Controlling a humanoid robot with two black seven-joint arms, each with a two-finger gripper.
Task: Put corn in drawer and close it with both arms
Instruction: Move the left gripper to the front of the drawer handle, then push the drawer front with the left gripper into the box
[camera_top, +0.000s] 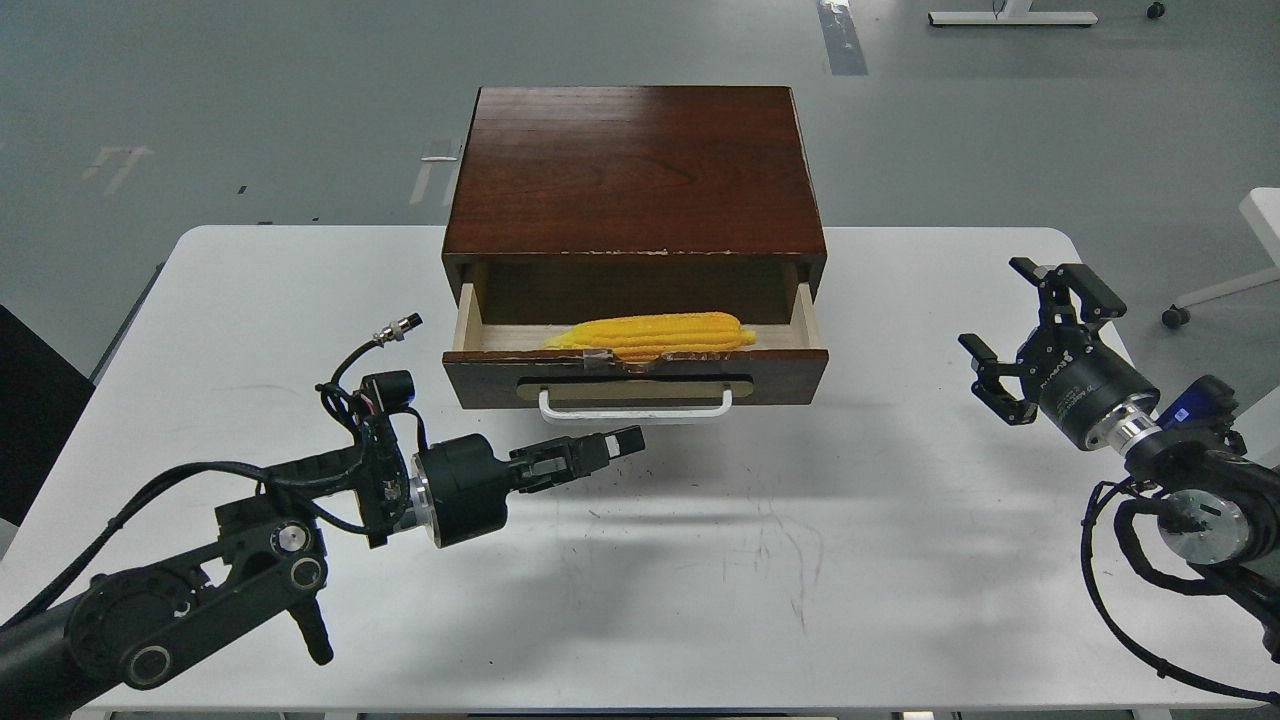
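Observation:
The yellow corn (652, 334) lies lengthwise inside the drawer (636, 375), which stands pulled out of the dark brown cabinet (634, 170). The drawer has a white bar handle (636, 408) on a tan plate. My left gripper (622, 441) points right, just below and in front of the handle, apart from it; its fingers lie close together, seen edge-on, with nothing between them. My right gripper (1040, 335) is open and empty, well right of the drawer above the table.
The cabinet stands at the middle back of a white table (700, 560). The left arm's elbow and cables (370, 400) sit left of the drawer. Grey floor lies beyond the table.

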